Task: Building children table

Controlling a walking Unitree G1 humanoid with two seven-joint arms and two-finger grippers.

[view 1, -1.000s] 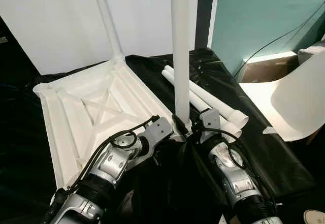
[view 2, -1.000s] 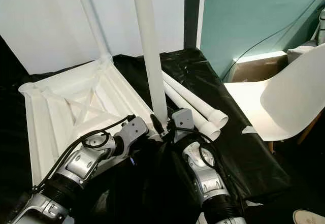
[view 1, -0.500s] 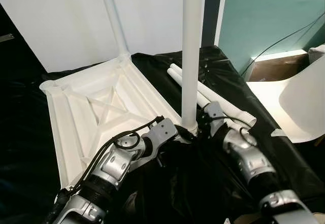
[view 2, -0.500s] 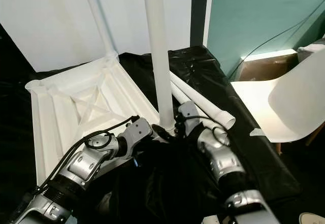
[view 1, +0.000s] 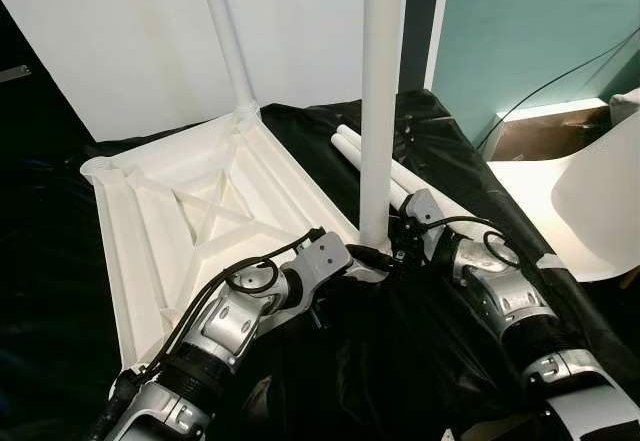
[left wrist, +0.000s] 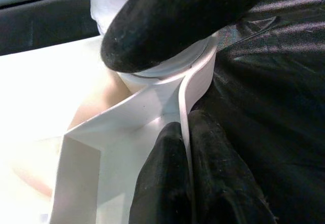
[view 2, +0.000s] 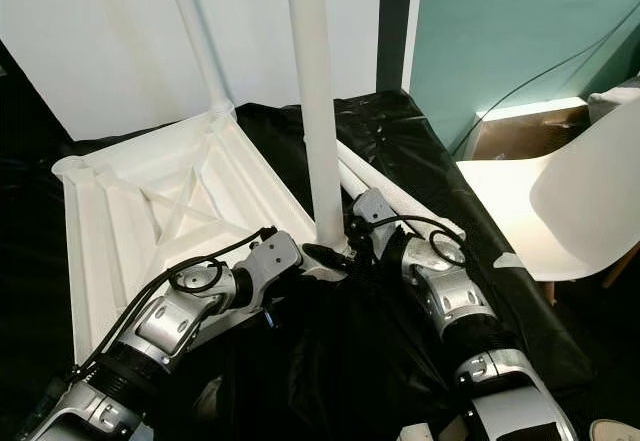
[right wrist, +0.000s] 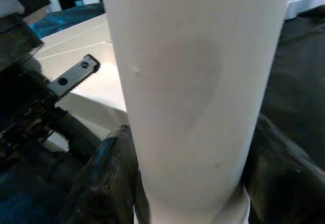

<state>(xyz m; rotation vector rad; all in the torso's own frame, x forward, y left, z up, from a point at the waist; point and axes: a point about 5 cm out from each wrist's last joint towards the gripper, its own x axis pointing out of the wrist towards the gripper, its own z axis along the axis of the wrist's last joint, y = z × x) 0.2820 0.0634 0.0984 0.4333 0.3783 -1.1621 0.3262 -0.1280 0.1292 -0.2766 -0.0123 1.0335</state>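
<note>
Two legs stand upright on the overturned white tabletop, which lies on black sheeting. At the left, the far leg rises from the back corner. The left gripper pinches the tabletop's near corner, one finger inside the rim and one outside, beside the socket. In that socket stands the near leg. The right gripper clamps this leg's base from both sides. Further right, loose legs lie on the sheeting beside a white chair.

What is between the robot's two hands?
A standing white leg, at the table's near corner. The left hand and right hand flank its base, seen in both eye views.
</note>
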